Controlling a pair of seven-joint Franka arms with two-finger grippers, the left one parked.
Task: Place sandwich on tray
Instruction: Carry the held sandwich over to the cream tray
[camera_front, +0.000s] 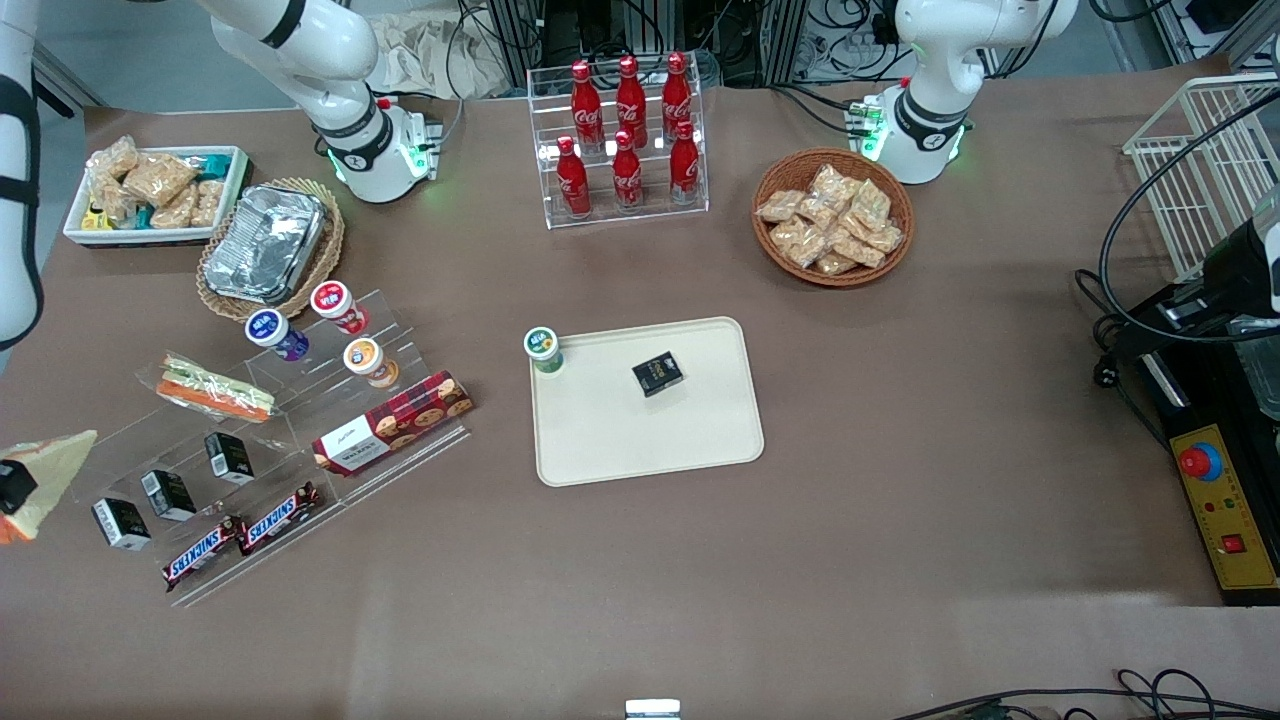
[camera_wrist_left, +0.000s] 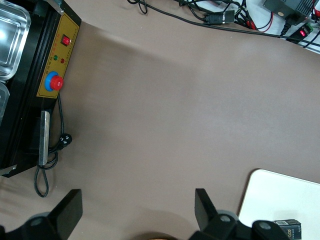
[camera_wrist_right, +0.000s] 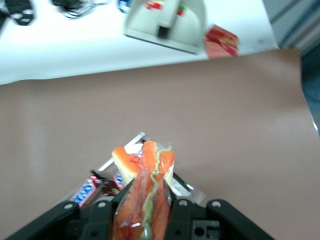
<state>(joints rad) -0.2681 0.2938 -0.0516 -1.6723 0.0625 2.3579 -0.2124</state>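
Note:
My right gripper (camera_front: 12, 487) is at the working arm's end of the table, raised above the clear display stand, and is shut on the wedge sandwich (camera_front: 48, 470). In the right wrist view the sandwich (camera_wrist_right: 145, 195) stands between the gripper (camera_wrist_right: 144, 216) fingers, its cut edge showing red-orange and green filling. The cream-beige tray (camera_front: 690, 440) lies flat at the table's middle, well away from the gripper. It carries a small black box (camera_front: 657, 373) and a green-lidded cup (camera_front: 543, 347) at one corner. A corner of the tray (camera_wrist_left: 280, 195) also shows in the left wrist view.
A clear stepped stand (camera_front: 300, 440) holds a longer striped sandwich (camera_front: 215, 388), cups, black boxes, a biscuit box and Snickers bars (camera_front: 240, 535). Farther from the front camera stand a foil container (camera_front: 265, 243), a white snack bin (camera_front: 150, 190), a cola bottle rack (camera_front: 622, 140) and a snack basket (camera_front: 832, 218).

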